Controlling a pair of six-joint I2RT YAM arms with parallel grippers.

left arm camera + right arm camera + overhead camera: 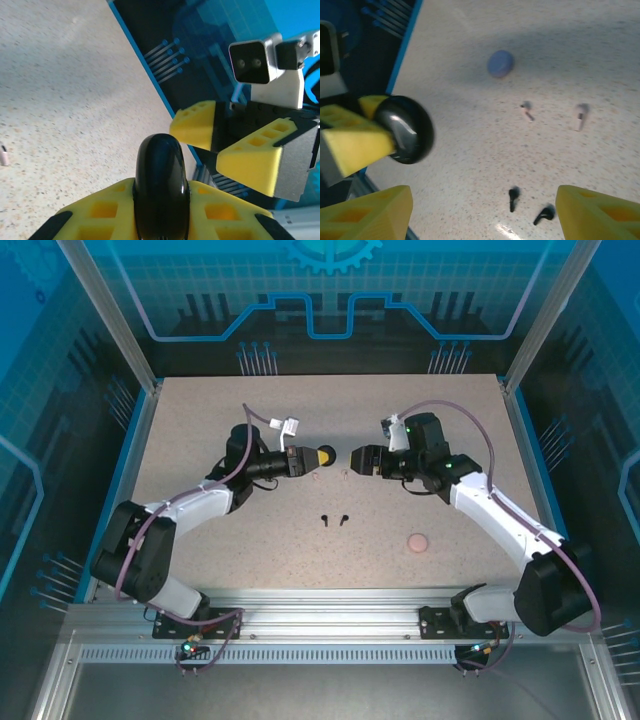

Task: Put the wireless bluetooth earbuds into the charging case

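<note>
Just past the centre of the worktop (200,430), the left tool (312,459) is clamped on the round black case (326,454). It holds the case on edge between its yellow fingers (107,210), with the rim pointing toward 3 o'clock in the top view. The right tool (356,458) faces it from the 3 o'clock side with its jaws spread wide and nothing between them. Its yellow fingers (247,162) are near the case but apart from it. The two black earbuds (333,519) lie loose on the worktop at 6 o'clock from the case, just beside each other, with neither tool touching them. A pink case (418,541) lies flat at 4 o'clock from those earbuds, well apart from both tools. In the right wrist view, two pale earbuds (526,111) lie at 12 o'clock from the black pair. They are set apart from one another and blurred but still plainly pinkish-white. A lavender case (500,63) rests flat at 11 o'clock from them. In the left wrist view, one of the same two pale earbuds (4,155) shows at the 9 o'clock edge, cut off by the frame.
</note>
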